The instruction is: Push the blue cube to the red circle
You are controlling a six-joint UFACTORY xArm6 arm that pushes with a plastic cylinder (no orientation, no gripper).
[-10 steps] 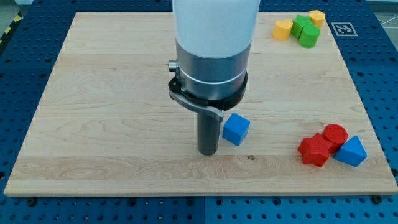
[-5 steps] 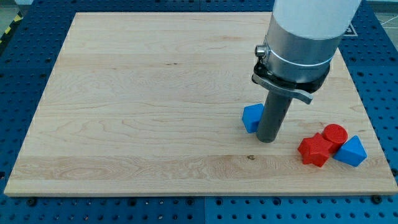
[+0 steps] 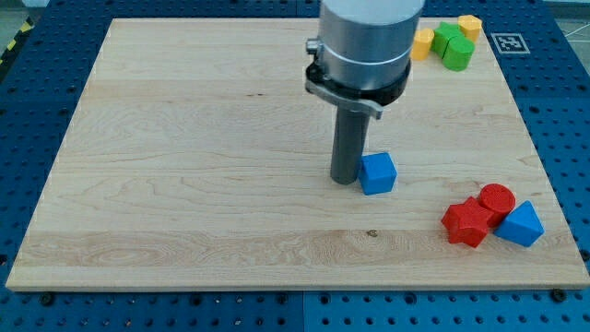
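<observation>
You are mid-push: my tip touches the blue cube on its left; drive it toward the red circle near the surface's bottom-right corner. There is no end effector to open or close, only the bare rod.

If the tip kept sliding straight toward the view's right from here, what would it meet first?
My tip sits at the left side of the blue cube, seemingly touching it, so it meets that first. The red circle lies further right and lower, probably off that line.
</observation>
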